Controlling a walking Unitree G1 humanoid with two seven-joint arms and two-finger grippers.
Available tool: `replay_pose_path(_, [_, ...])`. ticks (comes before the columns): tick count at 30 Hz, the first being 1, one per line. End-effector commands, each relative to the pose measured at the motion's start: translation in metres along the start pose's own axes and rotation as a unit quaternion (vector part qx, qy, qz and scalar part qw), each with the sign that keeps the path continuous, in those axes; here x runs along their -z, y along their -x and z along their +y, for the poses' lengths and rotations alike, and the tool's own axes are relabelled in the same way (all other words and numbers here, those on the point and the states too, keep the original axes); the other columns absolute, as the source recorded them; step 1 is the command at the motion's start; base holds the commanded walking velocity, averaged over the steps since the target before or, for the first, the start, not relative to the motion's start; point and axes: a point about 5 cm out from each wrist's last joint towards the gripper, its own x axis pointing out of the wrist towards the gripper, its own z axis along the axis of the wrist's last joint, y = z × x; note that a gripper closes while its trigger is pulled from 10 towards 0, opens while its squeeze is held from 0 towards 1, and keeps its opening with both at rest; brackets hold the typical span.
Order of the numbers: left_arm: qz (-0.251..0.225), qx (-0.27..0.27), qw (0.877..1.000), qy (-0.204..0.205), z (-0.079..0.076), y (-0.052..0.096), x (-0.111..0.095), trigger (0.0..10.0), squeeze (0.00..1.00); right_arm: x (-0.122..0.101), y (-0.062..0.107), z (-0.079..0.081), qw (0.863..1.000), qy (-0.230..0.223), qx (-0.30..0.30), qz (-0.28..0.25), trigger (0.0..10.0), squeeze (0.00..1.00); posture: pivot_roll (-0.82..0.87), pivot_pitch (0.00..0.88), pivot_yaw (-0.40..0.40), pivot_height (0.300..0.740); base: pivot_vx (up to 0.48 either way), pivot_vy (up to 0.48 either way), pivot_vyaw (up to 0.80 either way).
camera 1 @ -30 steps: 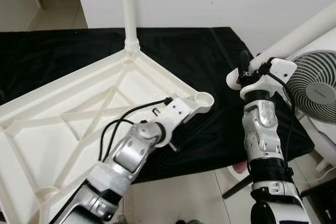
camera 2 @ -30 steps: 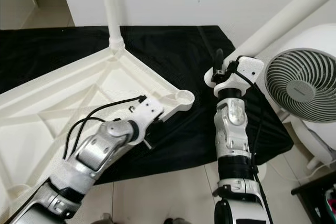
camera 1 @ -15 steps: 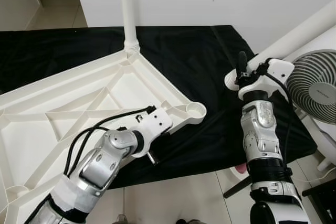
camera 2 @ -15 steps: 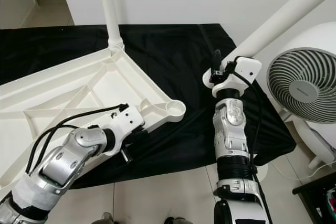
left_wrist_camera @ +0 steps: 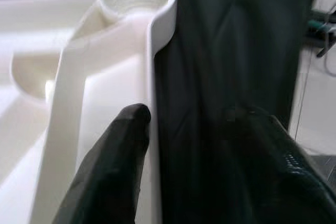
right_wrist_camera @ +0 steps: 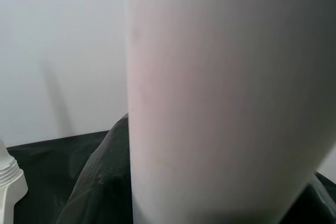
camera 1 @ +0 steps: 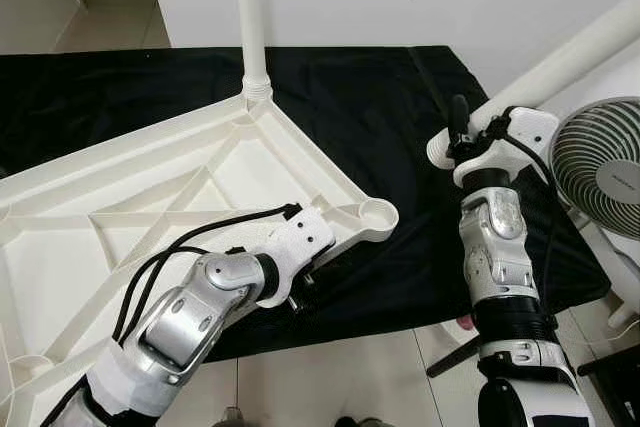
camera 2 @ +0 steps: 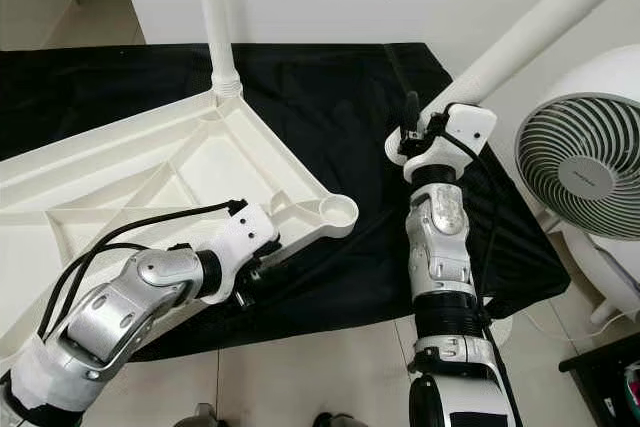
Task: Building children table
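White plastic, the upturned children's table top (camera 1: 150,207) lies on a black cloth (camera 1: 390,117), its left part cut off by the frame edge. One white leg (camera 1: 251,17) stands upright in the far corner socket; the near corner socket (camera 1: 378,213) is empty. The left end effector (left_wrist_camera: 184,145) straddles the top's rim beside that socket, one finger (left_wrist_camera: 113,161) inside the rim, the other blurred over the cloth, not visibly clenched. The right end effector (camera 1: 463,132) grips a second white leg (camera 2: 540,22), tilted, its upper end out of frame. A fan (camera 2: 585,162) stands at the right.
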Motion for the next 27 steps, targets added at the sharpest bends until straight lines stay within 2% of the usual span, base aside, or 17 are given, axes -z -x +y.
replay_pose_path(1, [-0.028, 0.131, 0.991, -0.024, -0.011, 0.006, -0.011, 10.0, 0.0, 0.002, -0.002, 0.001, 1.0, 0.003, -0.009, 0.006, 10.0, 0.0, 0.18, 0.071, -0.045, 0.74, 0.0, 0.0, 0.0])
replay_pose_path(4, [-0.041, 0.109, 0.993, -0.005, -0.003, 0.004, -0.016, 10.0, 0.0, 0.005, -0.002, 0.003, 1.0, -0.001, -0.017, 0.013, 10.0, 0.0, 0.18, 0.07, -0.049, 0.74, 0.0, 0.0, 0.0])
replay_pose_path(7, [-0.076, 0.036, 0.996, 0.021, 0.017, 0.0, -0.028, 10.0, 0.0, 0.013, 0.001, 0.015, 0.998, -0.001, -0.057, 0.039, 10.0, 0.0, 0.18, 0.065, -0.058, 0.74, 0.0, 0.0, 0.0])
replay_pose_path(10, [-0.087, 0.009, 0.996, 0.028, 0.024, -0.001, -0.031, 10.0, 0.0, 0.016, 0.002, 0.019, 0.996, 0.006, -0.069, 0.05, 10.0, 0.0, 0.18, 0.065, -0.058, 0.74, 0.0, 0.0, 0.0])
replay_pose_path(11, [-0.103, -0.024, 0.994, 0.035, 0.03, -0.002, -0.036, 10.0, 0.0, 0.021, 0.004, 0.023, 0.994, 0.013, -0.081, 0.065, 10.0, 0.0, 0.18, 0.061, -0.065, 0.74, 0.0, 0.0, 0.0])
replay_pose_path(12, [-0.103, -0.024, 0.994, 0.035, 0.03, -0.002, -0.036, 10.0, 0.0, 0.021, 0.004, 0.023, 0.994, 0.013, -0.081, 0.065, 10.0, 0.0, 0.18, 0.061, -0.065, 0.74, 0.0, 0.0, 0.0])
replay_pose_path(14, [-0.144, -0.07, 0.986, 0.052, 0.037, -0.003, -0.045, 10.0, 0.0, 0.031, 0.006, 0.03, 0.989, 0.031, -0.106, 0.096, 10.0, 0.0, 0.18, 0.058, -0.073, 0.74, 0.0, 0.0, 0.0])
replay_pose_path(17, [-0.164, -0.096, 0.98, 0.055, 0.038, -0.004, -0.049, 10.0, 0.0, 0.036, 0.007, 0.038, 0.984, 0.04, -0.13, 0.113, 10.0, 0.0, 0.18, 0.056, -0.078, 0.74, 0.0, 0.0, 0.0])
replay_pose_path(27, [-0.164, -0.141, 0.975, 0.05, 0.038, -0.007, -0.045, 10.0, 0.0, 0.045, 0.008, 0.051, 0.976, 0.061, -0.165, 0.132, 10.0, 0.0, 0.2, 0.055, -0.086, 0.74, 0.0, 0.0, 0.0])
